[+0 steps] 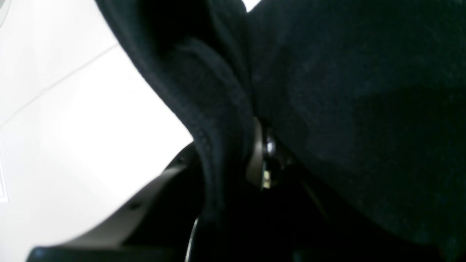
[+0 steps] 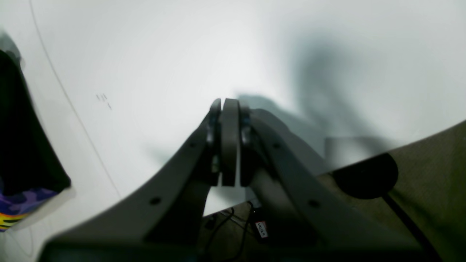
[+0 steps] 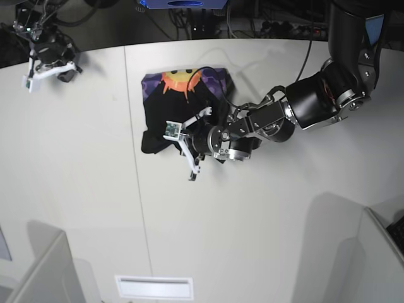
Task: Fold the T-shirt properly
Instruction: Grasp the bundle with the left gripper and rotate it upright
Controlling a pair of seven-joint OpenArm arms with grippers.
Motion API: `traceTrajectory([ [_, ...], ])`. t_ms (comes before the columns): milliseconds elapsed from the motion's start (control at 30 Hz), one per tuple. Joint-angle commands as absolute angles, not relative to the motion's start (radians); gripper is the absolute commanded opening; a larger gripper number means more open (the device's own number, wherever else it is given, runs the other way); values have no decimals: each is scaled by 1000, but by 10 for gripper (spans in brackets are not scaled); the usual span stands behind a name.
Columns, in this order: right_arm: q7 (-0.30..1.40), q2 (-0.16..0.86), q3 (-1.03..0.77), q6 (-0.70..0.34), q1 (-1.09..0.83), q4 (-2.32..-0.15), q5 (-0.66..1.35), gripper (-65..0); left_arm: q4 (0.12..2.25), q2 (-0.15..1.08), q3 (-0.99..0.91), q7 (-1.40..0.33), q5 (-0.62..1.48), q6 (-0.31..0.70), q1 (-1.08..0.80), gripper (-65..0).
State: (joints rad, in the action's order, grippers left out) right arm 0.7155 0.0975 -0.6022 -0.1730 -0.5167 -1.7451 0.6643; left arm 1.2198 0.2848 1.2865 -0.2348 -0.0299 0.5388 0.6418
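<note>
White table (image 3: 82, 189), bunched T-shirt (image 3: 189, 95)

Bright glare, blurred wrist views

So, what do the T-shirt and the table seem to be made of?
T-shirt: soft knitted cloth, probably cotton, matte black with a stitched hem seen in the left wrist view, and a printed sun. Table: smooth white panels, perhaps laminate; a thin seam and soft sheen show.
</note>
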Motion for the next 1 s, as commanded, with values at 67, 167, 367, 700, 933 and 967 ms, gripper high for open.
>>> traceTrajectory([
  [67, 699, 108, -607, -176, -524, -1759, 674, -650, 1221, 277, 1291, -249, -39, 559, 648, -650],
  [167, 699, 108, -607, -176, -524, -1759, 674, -650, 1224, 272, 1291, -249, -39, 559, 650, -650],
  [367, 699, 110, -607, -176, -526, -1759, 674, -650, 1231, 274, 1291, -249, -39, 561, 650, -650],
  [700, 699, 114, -607, -177, -538, -1759, 674, -650, 1231, 280, 1323, -252, -39, 561, 641, -650],
  [933, 699, 113, -607, -177, -538, -1759, 674, -650, 1230, 277, 1314, -257, -38, 561, 636, -650],
  [967, 699, 113, -607, -177, -538, -1759, 674, -650, 1230, 277, 1314, -257, -38, 561, 639, -650],
])
